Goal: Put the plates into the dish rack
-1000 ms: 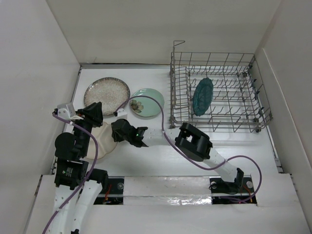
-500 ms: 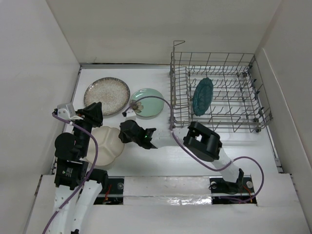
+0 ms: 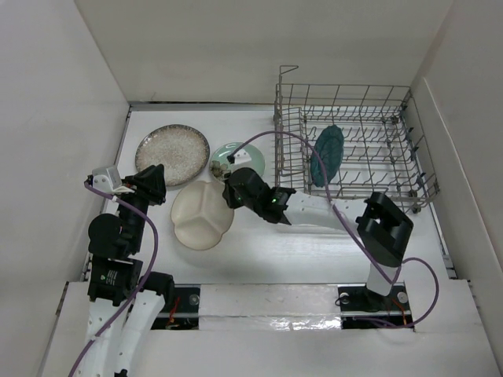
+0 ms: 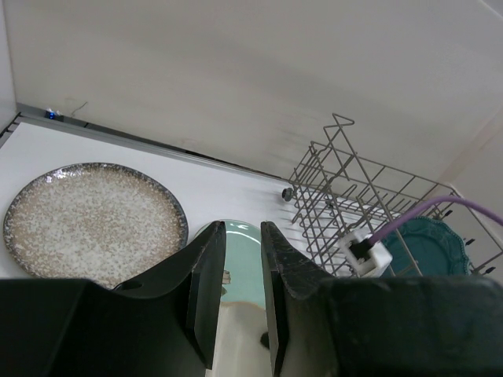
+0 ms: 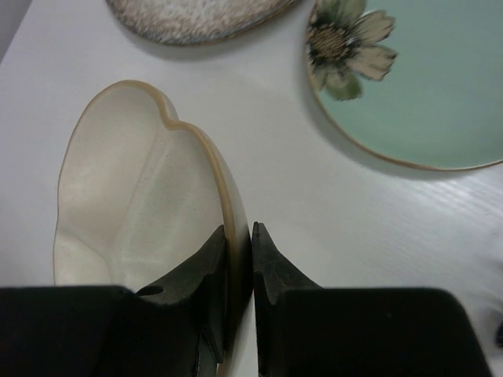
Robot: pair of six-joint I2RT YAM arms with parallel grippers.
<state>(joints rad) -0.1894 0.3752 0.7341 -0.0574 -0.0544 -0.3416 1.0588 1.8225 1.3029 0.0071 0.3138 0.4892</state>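
Note:
The cream divided plate (image 3: 201,216) is held tilted by its right rim above the table, left of centre. My right gripper (image 3: 227,197) is shut on that rim; the right wrist view shows the fingers (image 5: 251,229) pinching the plate's edge (image 5: 134,204). The speckled beige plate (image 3: 171,147) lies at the back left and the mint flower plate (image 3: 250,157) beside it, partly hidden by my right arm. The dark teal plate (image 3: 326,155) stands on edge in the dish rack (image 3: 343,87). My left gripper (image 3: 153,185) hovers left of the cream plate, fingers slightly apart and empty (image 4: 244,229).
White walls close in the table on the left, back and right. The rack takes up the back right corner. A purple cable (image 3: 267,137) arcs over the mint plate to my right wrist. The left wrist view shows the speckled plate (image 4: 86,208), the mint plate (image 4: 244,251) and the rack (image 4: 346,188).
My right gripper has carried the cream plate to the right and away from me, out from under my left arm toward the middle. The right arm has swung right. The left arm has not moved.

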